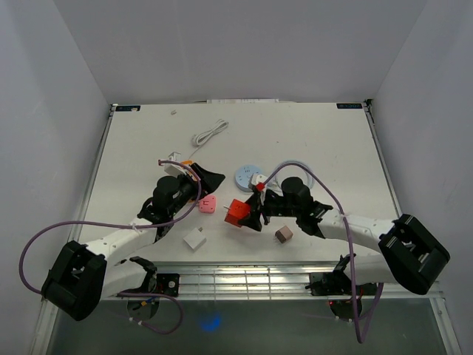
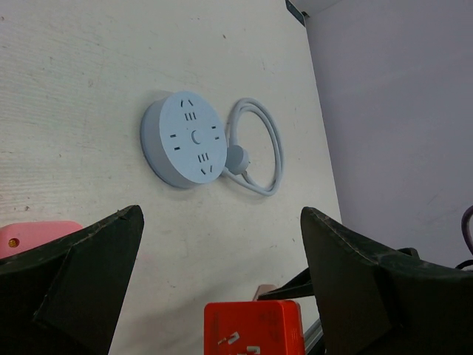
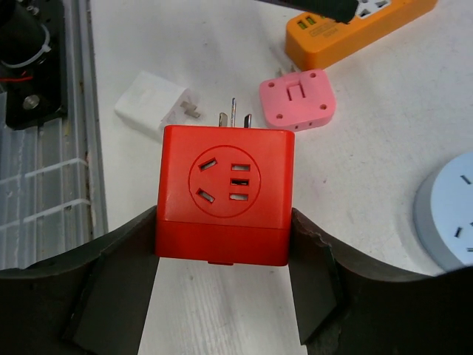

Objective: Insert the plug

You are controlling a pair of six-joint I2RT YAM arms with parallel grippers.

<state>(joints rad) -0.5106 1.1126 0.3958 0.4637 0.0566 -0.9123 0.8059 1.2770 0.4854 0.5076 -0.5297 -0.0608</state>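
Table (image 1: 310, 140): white work surface carrying all the items listed below except the red plug cube.
Right gripper (image 3: 222, 251): clamped on the two side faces of the red plug cube (image 3: 223, 194). This grip leaves the socket face and the prongs uncovered.
Left gripper (image 2: 222, 222): jaws wide apart with nothing between them. It is well above the table and looks toward the round blue socket hub (image 2: 185, 139), probably ready to steady a receptacle.
Orange power strip (image 3: 355, 26): at the far edge of the right wrist view, partly under the left gripper. It may be an alternative receptacle, though which one is meant cannot be told.
Round blue socket hub: lies flat, slots facing up, beside the looped white cord (image 2: 273, 148). It is near the red cube but apart from it, and is judged the likelier target.
White cable (image 1: 210, 133): coiled at the far side of the table, well apart from both grippers.
Red plug cube: the task's item, between the two grippers near the table centre. It is held up off the surface.
Prongs (image 3: 235, 115): metal, pointing away from the right wrist. They are not yet in any slot, so insertion is judged still to come.
Pink adapter (image 3: 297, 98): loose on the table just beyond the cube.
White adapter (image 3: 151, 106): on its side near the front rail.
Brown adapter (image 1: 283, 235): the smallest block, beside the right arm.
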